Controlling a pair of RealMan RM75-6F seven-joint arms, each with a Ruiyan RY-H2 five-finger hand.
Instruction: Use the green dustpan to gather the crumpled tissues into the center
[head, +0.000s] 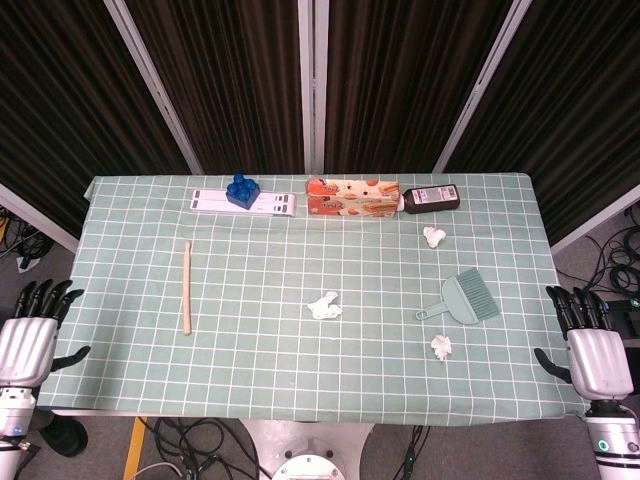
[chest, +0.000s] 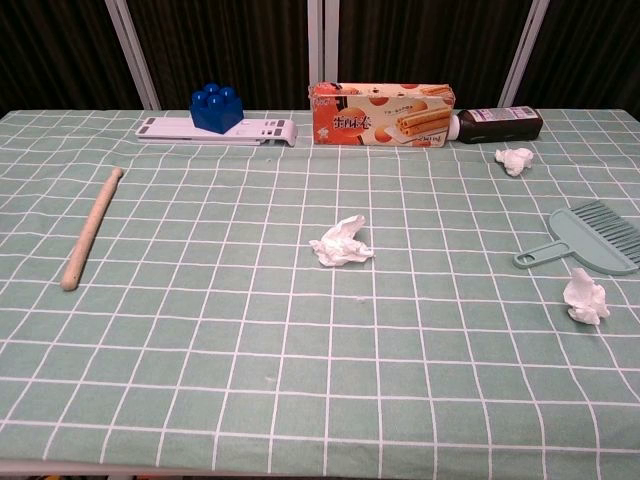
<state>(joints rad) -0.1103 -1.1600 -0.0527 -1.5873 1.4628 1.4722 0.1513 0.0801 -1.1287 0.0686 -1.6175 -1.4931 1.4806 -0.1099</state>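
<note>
The green dustpan (head: 468, 298) (chest: 590, 239) lies flat on the right side of the checked tablecloth, handle pointing left. Three crumpled tissues are on the cloth: one near the middle (head: 323, 306) (chest: 342, 243), one just in front of the dustpan (head: 442, 346) (chest: 585, 297), one at the back right (head: 434, 236) (chest: 515, 160). My left hand (head: 30, 335) hangs off the table's left edge, fingers spread, holding nothing. My right hand (head: 590, 345) hangs off the right edge, also spread and empty. The chest view shows neither hand.
Along the back edge stand a white strip with a blue block (head: 241, 191) (chest: 217, 108), a biscuit box (head: 352, 197) (chest: 382, 114) and a dark bottle on its side (head: 432, 198) (chest: 497, 125). A wooden stick (head: 186, 287) (chest: 91, 227) lies at the left.
</note>
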